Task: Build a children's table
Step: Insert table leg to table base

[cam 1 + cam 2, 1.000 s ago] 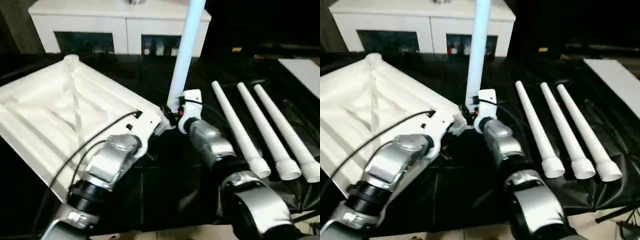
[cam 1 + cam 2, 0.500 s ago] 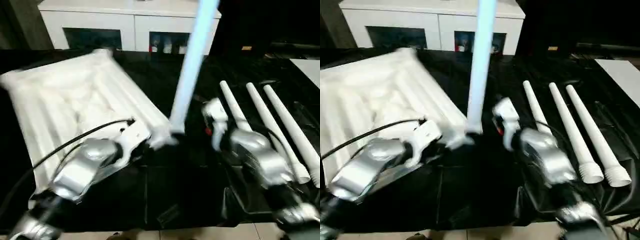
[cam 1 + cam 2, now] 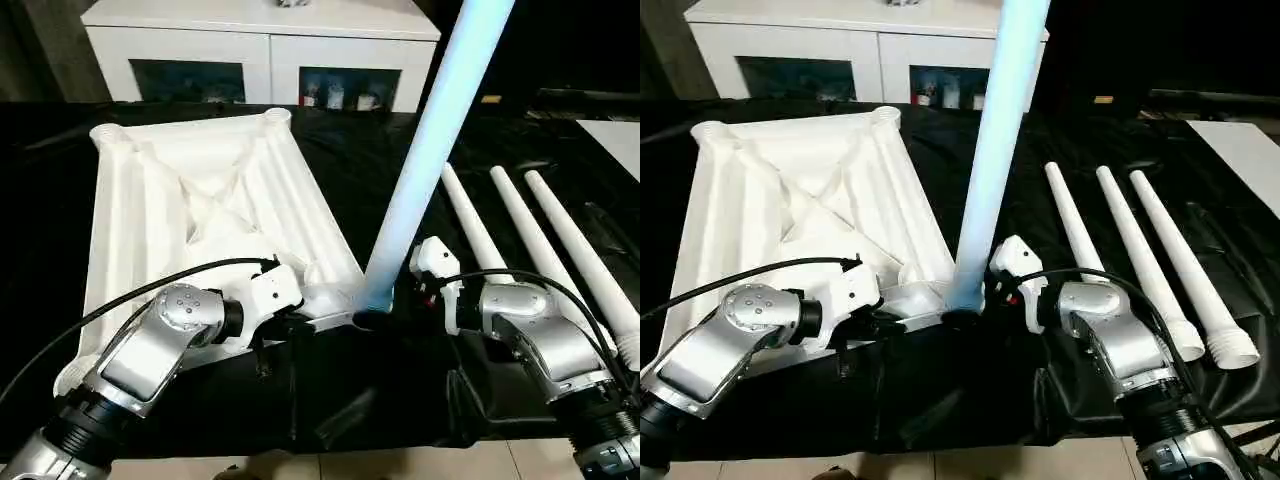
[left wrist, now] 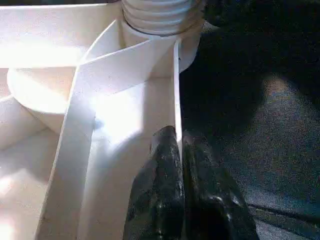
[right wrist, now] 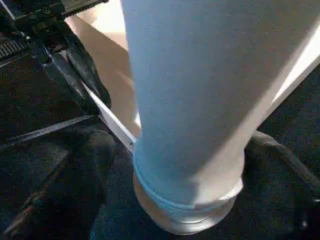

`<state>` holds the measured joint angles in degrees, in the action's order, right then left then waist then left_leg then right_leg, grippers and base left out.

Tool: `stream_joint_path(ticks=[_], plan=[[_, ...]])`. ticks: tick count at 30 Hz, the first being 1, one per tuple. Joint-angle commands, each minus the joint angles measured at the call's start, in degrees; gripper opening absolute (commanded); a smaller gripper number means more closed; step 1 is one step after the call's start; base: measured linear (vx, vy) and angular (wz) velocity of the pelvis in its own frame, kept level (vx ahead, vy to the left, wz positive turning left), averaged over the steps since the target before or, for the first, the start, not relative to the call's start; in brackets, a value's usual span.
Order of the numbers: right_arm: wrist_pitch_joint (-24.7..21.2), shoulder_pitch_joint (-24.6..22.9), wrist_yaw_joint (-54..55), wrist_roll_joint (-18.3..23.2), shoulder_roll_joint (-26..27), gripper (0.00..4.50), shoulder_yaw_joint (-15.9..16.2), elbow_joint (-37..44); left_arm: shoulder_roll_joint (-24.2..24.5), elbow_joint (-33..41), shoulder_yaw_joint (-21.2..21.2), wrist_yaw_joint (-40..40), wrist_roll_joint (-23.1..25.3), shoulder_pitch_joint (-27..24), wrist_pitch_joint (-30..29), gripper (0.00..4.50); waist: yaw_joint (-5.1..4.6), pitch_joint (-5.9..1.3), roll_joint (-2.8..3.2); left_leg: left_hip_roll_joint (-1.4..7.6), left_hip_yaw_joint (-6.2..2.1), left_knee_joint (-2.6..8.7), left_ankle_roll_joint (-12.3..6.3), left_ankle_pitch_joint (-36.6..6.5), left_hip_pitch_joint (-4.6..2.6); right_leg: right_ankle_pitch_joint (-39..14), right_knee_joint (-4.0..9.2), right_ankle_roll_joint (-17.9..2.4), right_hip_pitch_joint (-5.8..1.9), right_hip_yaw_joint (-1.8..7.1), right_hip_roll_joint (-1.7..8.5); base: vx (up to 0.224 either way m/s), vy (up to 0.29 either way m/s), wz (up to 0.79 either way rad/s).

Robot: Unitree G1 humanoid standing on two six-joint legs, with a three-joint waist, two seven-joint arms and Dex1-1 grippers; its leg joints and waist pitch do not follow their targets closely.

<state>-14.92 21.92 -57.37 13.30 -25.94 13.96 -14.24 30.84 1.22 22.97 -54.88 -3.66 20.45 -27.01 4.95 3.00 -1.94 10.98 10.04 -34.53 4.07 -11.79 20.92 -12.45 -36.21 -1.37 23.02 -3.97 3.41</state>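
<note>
In near corner socket: leg (image 3: 990,190) upright | left gripper (image 4: 176,150) pinches tabletop (image 3: 790,200) rim | right gripper (image 5: 180,165) released

Head stereo pair sits above my forearms, facing forward and down over the black-covered bench (image 3: 330,400), white cabinet (image 3: 260,45) at the far edge; both eyes share the whole bench top, shifted slightly sideways. My left wrist camera looks along my left gripper (image 4: 176,142), very close on the tabletop (image 4: 125,105) rim. My right wrist camera looks along my right gripper (image 5: 187,165), very close on the upright leg (image 5: 200,100). Both wrist views share that near corner socket (image 4: 187,47).
</note>
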Motion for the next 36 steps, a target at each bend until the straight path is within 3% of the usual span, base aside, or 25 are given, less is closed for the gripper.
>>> stream_joint_path(ticks=[1, 10, 17, 19, 20, 21, 24, 27, 29, 31, 35, 36], plan=[[0.0, -0.2, -0.2, -0.2, -0.3, 3.67, -0.3, -0.7, -0.2, 1.4, -1.1, -0.3, -0.4, 1.3, 2.7, 0.00, -0.35, -3.73, 0.50, 2.52, -0.52, 3.63, -3.24, -1.5, -0.69, 5.5, 3.09, -14.4, -3.52, 3.47, 4.47, 0.000, 0.000, 0.00], [1.2, -0.5, 0.1, -1.3, 0.5, 2.85, -0.1, -2.3, -0.2, 0.6, -0.9, -0.7, -0.1, 1.3, 3.7, 0.00, -0.24, -3.84, 0.65, 2.48, -0.58, 3.59, -3.07, -2.2, -0.68, 5.3, 3.08, -14.7, -3.64, 3.39, 4.45, 0.000, 0.000, 0.00], [1.3, -0.6, 4.2, -2.8, 3.2, 2.74, 0.0, -5.3, -0.6, 0.3, -1.1, -0.1, -0.1, 1.1, 2.5, 0.00, -0.43, -3.77, 0.64, 2.42, -0.64, 3.73, -2.31, -3.6, -0.60, 3.2, 3.29, -14.2, -3.68, 3.31, 4.44, 0.000, 0.000, 0.00], [1.1, -0.3, 7.0, -3.6, 4.6, 2.73, -0.3, -6.9, -1.4, -0.1, -1.4, 1.0, -0.1, 1.3, 1.4, 0.00, -0.57, -3.59, 0.67, 2.44, -0.61, 3.87, -1.64, -5.0, -0.68, 0.9, 3.54, -14.0, -3.56, 3.34, 4.50, 0.000, 0.000, 0.00], [0.2, 0.6, 13.3, -4.5, 8.1, 2.72, -1.2, -10.2, -4.1, -1.4, -2.0, 4.7, 0.3, 2.1, -1.6, 0.00, -1.01, -3.28, 0.70, 2.38, -0.52, 4.08, -0.71, -6.7, -0.71, -1.9, 3.88, -13.7, -3.35, 3.36, 4.45, 0.000, 0.000, 0.00], [-0.2, 1.2, 16.7, -4.9, 10.0, 2.72, -1.8, -11.9, -5.8, -2.3, -2.3, 7.0, 0.7, 2.6, -3.1, 0.00, -1.38, -2.99, 0.78, 2.35, -0.67, 4.36, 0.56, -10.1, -1.06, -7.9, 4.64, -12.9, -3.31, 3.31, 4.62, 0.000, 0.000, 0.00], [-1.5, 2.6, 23.3, -5.6, 13.5, 2.72, -2.9, -15.2, -9.0, -4.2, -2.8, 11.6, 1.9, 3.8, -5.6, 0.00, -2.34, -2.67, 0.70, 2.27, -1.08, 4.57, 2.23, -15.7, -1.57, -19.6, 5.82, -9.8, -2.91, 3.24, 4.77, -0.034, 0.001, -0.01], [-1.9, 6.6, 36.2, -7.1, 20.3, 2.72, -4.7, -22.7, -16.1, -7.7, -3.8, 20.5, 3.7, 6.5, -11.1, 0.00, -3.10, -2.74, 0.66, 2.22, -1.26, 4.54, 2.90, -16.1, -1.58, -21.9, 6.01, -8.9, -2.57, 3.27, 4.90, 0.000, 0.000, 0.00], [-1.8, 9.4, 43.0, -6.8, 23.8, 2.72, -6.4, -27.5, -20.2, -9.9, -5.0, 25.8, 4.5, 8.1, -13.2, 0.00, -3.31, -2.94, 0.70, 2.13, -1.39, 4.46, 3.05, -15.3, -1.34, -21.6, 6.03, -8.4, -2.71, 3.19, 4.91, 0.000, 0.000, 0.00], [-1.6, 10.3, 45.0, -6.9, 24.9, 2.72, -7.0, -29.0, -21.4, -10.7, -5.4, 27.5, 4.8, 8.6, -13.6, 0.00, -3.22, -3.05, 0.62, 2.12, -1.34, 4.44, 2.49, -14.9, -1.21, -19.8, 6.03, -8.0, -2.73, 3.21, 4.82, 0.000, 0.000, 0.00], [2.3, 15.5, 48.9, -5.3, 29.9, 2.72, -9.9, -36.0, -24.1, -13.5, -4.6, 31.6, 7.4, 10.5, -12.0, 0.00, -3.07, -3.46, 0.83, 2.01, -1.12, 4.32, 1.60, -12.0, -0.95, -12.6, 5.35, -9.3, -2.94, 3.25, 4.68, 0.000, 0.000, 0.00], [3.7, 16.2, 47.2, -5.3, 30.3, 2.72, -10.0, -36.7, -23.9, -13.2, -4.6, 31.6, 7.6, 10.5, -11.9, 0.00, -3.10, -3.42, 0.40, 2.13, -1.16, 4.38, 1.13, -11.2, -0.64, -11.2, 5.12, -9.5, -3.16, 3.21, 4.77, 0.000, 0.000, 0.00]])
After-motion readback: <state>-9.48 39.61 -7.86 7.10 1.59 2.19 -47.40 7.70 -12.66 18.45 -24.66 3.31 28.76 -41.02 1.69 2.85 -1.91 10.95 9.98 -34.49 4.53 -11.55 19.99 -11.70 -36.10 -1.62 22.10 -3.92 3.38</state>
